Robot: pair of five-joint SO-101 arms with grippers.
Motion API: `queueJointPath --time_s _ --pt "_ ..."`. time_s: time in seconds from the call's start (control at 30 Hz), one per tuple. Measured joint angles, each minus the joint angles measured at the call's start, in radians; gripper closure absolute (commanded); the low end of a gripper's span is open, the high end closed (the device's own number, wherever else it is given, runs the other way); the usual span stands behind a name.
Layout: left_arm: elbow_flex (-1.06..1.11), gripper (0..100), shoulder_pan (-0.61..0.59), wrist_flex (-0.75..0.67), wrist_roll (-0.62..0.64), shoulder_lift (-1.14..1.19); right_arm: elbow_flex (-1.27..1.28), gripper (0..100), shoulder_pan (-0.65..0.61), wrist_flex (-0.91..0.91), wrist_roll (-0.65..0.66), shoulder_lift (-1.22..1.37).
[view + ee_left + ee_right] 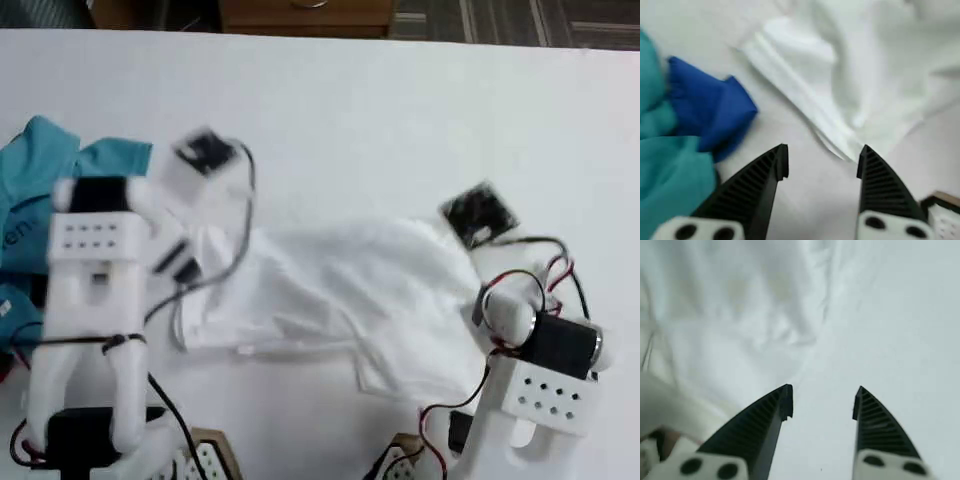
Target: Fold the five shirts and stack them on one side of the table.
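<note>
Surface: flat white table (pixel 400 110), seen from the high view
Beyond the table: brown wooden furniture (pixel 300 15) along the 12 o'clock edge
Bunched teal fabric shirt (pixel 40 160) (pixel 665 170): at the table's 9 o'clock edge, partly covered by the left arm (pixel 95 260)
Folded deep blue cloth piece (pixel 710 115): touching the teal shirt, apart from the white garment, with bare table between them
Cabling: thin black wire (pixel 245 220) looping off the left arm across the 9 o'clock end of the white garment; red and black wires (pixel 555 275) coiled on the right arm (pixel 540 370)
Arm bases: left arm rising from 7 o'clock, right arm from 5 o'clock; small tan boards (pixel 215 445) at the 6 o'clock edge
Crumpled white cotton shirt (pixel 340 290) (pixel 855 65) (pixel 725 315): spread loosely at the table's centre between the two arms, wrinkled, not folded flat, one layered edge at its 9 o'clock end
Left gripper (pixel 823 152): black ribbed fingers spread wide, holding nothing; bare table between them; the white shirt's layered edge lies just past one fingertip
Right gripper (pixel 823 392): fingers likewise spread, holding nothing; bare table between them; the white shirt's rumpled edge lies just beyond one fingertip, at the garment's 3 o'clock side
</note>
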Motion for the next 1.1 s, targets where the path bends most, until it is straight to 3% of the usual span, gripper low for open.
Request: queueJointPath --time_s 0.03,0.1,0.17,0.5,0.87,1.1 --pt "-0.041 100 -0.003 0.0 0.011 0.0 -0.005 99.4 -0.021 -0.044 -0.049 0.002" --pt "-0.074 95 0.008 -0.023 0.044 0.0 -0.005 96.4 -0.072 -0.141 -0.114 0.003" --pt "-0.075 97 0.028 -0.058 0.081 0.032 -0.002 98.1 -0.124 -0.224 -0.152 0.043" --pt "-0.1 97 0.15 -0.261 0.215 0.454 0.0 97.9 -0.265 -0.529 -0.295 0.557" --pt "-0.273 97 0.101 -0.325 0.221 0.804 -0.218 97.9 -0.261 -0.603 -0.318 1.076" --pt "-0.557 97 0.009 -0.265 0.222 0.999 -0.41 97.9 -0.167 -0.603 -0.319 1.313"
